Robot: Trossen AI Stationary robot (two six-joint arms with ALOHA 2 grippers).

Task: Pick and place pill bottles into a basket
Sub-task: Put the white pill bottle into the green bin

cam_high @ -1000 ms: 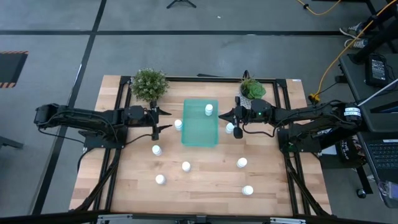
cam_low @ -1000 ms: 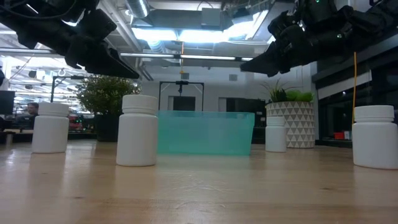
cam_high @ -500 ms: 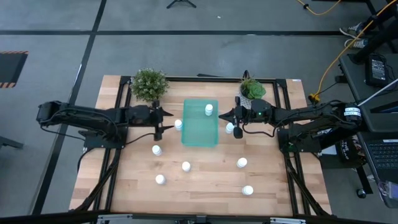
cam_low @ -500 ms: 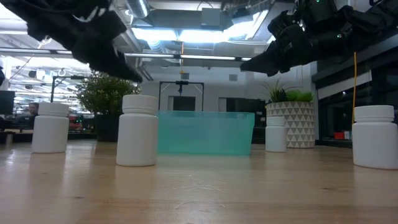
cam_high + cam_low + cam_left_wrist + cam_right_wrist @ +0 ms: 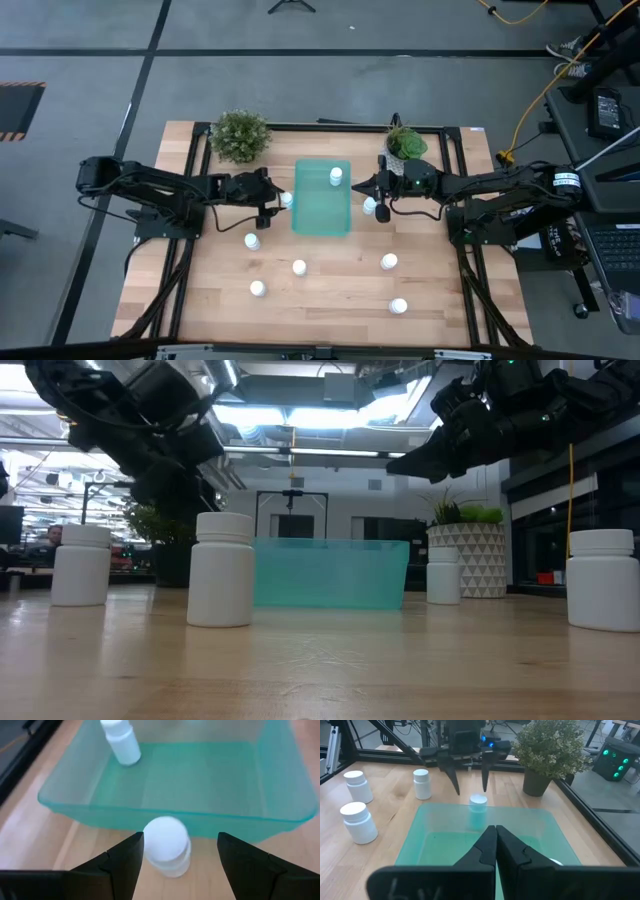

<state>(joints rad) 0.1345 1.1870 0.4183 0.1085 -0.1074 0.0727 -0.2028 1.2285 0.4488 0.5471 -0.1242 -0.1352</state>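
The teal-green basket (image 5: 321, 198) lies at the table's middle with one white pill bottle (image 5: 336, 176) standing in it. Another bottle (image 5: 287, 200) stands on the table against the basket's left side. My left gripper (image 5: 272, 197) is open just left of it. In the left wrist view the fingers (image 5: 131, 857) stand on either side of this bottle (image 5: 166, 845), apart from it. My right gripper (image 5: 362, 186) is shut and empty, raised over the basket's right edge, above a bottle (image 5: 370, 205). Several more bottles stand on the near half of the table (image 5: 299, 267).
A bushy plant (image 5: 240, 135) stands at the far left of the basket. A plant in a white patterned pot (image 5: 405, 145) stands at its far right, close behind my right gripper. In the low view, bottles (image 5: 222, 570) (image 5: 603, 580) stand near the camera.
My left gripper has gone toward the table's right edge and down, tipping its fingers lower, and now stands open at the bottle beside the basket's left side. My right arm has kept still.
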